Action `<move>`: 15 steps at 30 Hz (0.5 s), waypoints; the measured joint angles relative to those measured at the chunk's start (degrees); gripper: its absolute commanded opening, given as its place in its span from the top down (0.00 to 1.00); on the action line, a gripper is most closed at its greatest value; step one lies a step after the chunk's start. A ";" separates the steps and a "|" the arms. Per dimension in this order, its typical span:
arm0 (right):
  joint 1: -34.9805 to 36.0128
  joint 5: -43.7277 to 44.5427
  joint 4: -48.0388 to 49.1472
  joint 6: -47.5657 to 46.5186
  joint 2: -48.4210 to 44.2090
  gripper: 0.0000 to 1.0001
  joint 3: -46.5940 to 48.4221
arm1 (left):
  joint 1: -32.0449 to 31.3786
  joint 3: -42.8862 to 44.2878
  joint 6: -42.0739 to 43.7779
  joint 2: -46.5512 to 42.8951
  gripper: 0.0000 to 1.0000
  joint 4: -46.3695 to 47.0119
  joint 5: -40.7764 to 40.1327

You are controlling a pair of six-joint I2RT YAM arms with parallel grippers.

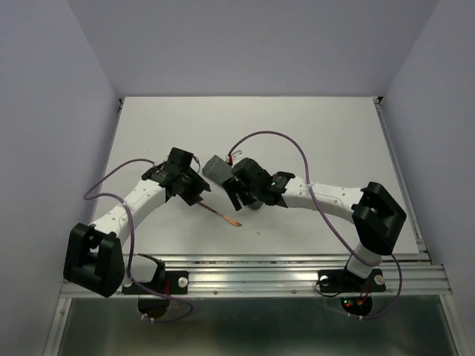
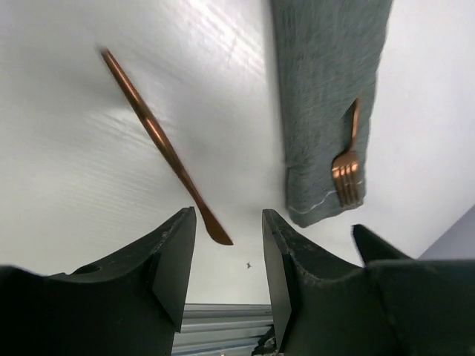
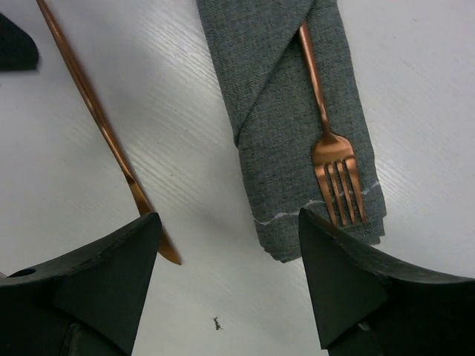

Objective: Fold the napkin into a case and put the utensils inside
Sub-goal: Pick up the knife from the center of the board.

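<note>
The napkin point(image 3: 286, 104) lies folded as a narrow grey-green case point(image 2: 326, 89), partly under my right gripper point(image 1: 241, 199) in the top view. A copper fork point(image 3: 332, 159) has its handle tucked under the diagonal fold, and its tines rest on the cloth's hemmed end. The copper knife point(image 2: 159, 144) lies bare on the table to the left of the case, apart from it. My left gripper point(image 2: 228, 215) hovers open over the knife's blade tip with nothing between its fingers. My right gripper point(image 3: 228, 219) is wide open above the gap between knife point(image 3: 96, 119) and case.
An aluminium rail point(image 1: 260, 271) runs along the table's near edge. Purple cables point(image 1: 289, 144) loop over both arms. A small dark speck point(image 3: 217, 323) sits on the white table near the knife tip. White walls close in the left, right and back.
</note>
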 measured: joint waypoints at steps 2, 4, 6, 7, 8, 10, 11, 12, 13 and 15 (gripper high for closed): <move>1.44 1.16 0.28 0.42 1.97 0.26 1.53 | 5.53 0.85 4.15 -3.23 0.48 -0.96 -0.11; 2.19 1.01 0.57 0.50 4.33 0.26 3.34 | 12.55 1.75 7.82 -4.22 0.48 -2.43 -0.57; 2.97 0.68 0.94 0.55 6.38 0.26 4.98 | 17.66 2.69 11.10 -3.98 0.48 -3.67 -2.27; 3.45 0.66 0.98 0.37 7.54 0.26 5.79 | 19.93 3.54 12.90 -3.76 0.48 -4.81 -3.30; 3.82 0.63 1.01 0.26 8.46 0.26 6.49 | 20.94 4.42 14.51 -3.54 0.48 -5.86 -4.13; 4.20 0.63 0.52 -0.33 10.64 0.27 8.59 | 22.45 6.19 17.62 -3.17 0.48 -7.04 -4.70; 4.33 0.59 0.33 -0.50 11.72 0.28 9.68 | 22.82 6.71 18.34 -3.13 0.48 -7.26 -4.85; 4.52 0.50 0.15 -0.96 13.07 0.29 11.19 | 23.26 7.23 19.37 -3.13 0.48 -7.48 -4.92; 4.74 0.22 -0.04 -1.33 14.64 0.29 13.00 | 23.74 7.74 20.15 -3.13 0.48 -7.63 -5.03; 5.18 -0.44 -0.96 -2.05 17.33 0.30 16.15 | 24.24 8.17 21.53 -3.13 0.48 -7.65 -5.14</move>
